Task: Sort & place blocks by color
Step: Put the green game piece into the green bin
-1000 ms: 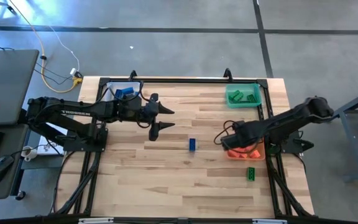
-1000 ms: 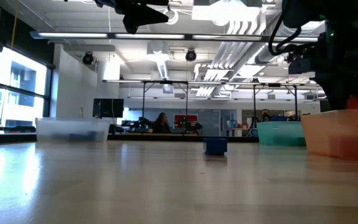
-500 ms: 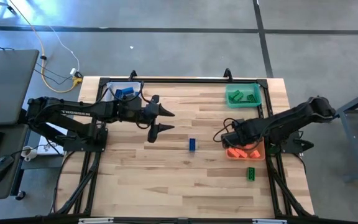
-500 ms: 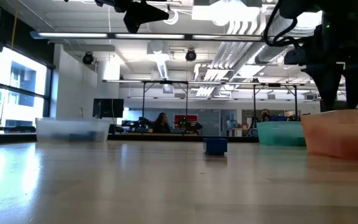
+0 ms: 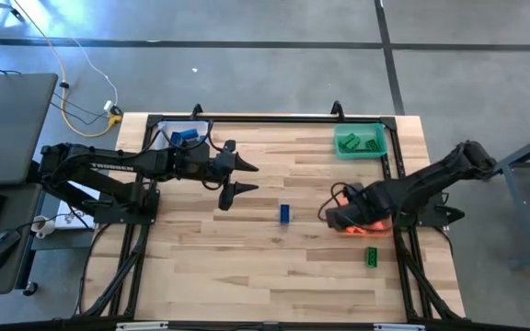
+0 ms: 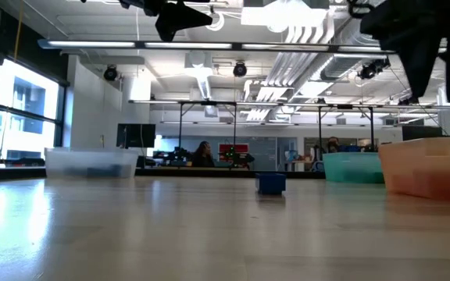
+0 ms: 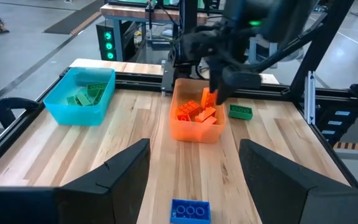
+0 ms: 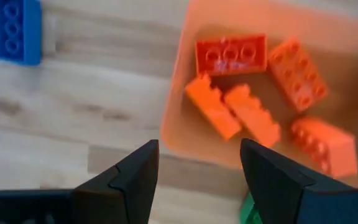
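The right claw [image 5: 340, 219] hung open and empty over the orange bin [image 5: 377, 223], right of centre. The green brick [image 5: 372, 256] lay just below it, long axis up-down. The blue brick [image 5: 284, 213] sat mid-frame between both arms; the left claw [image 5: 236, 176] was open, empty.

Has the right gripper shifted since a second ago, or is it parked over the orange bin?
Yes. The right gripper has lifted: in the low view it was down at the orange bin rim, now it hangs well above it, jaws open.
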Tool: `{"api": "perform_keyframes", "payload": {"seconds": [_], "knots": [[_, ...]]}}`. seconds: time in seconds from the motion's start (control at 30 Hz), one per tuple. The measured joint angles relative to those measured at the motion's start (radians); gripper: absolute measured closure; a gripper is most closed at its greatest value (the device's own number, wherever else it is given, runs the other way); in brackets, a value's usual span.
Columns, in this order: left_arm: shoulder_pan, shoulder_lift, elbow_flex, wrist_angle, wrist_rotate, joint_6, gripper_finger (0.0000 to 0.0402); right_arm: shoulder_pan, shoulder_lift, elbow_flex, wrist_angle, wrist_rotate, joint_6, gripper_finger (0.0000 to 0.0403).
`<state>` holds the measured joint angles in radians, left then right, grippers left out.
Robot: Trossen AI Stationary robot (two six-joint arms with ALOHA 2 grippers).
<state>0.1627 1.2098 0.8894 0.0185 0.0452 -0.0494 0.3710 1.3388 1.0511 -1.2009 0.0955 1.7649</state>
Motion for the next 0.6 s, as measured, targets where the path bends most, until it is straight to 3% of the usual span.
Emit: {"api": "perform_keyframes", "payload": {"seconds": [0.6], "knots": [[0.001,0.000,0.000,0.000,0.000,0.001,0.0169,0.330,0.002,0.000,0.019,-0.033,0.460,0.0189]]}}
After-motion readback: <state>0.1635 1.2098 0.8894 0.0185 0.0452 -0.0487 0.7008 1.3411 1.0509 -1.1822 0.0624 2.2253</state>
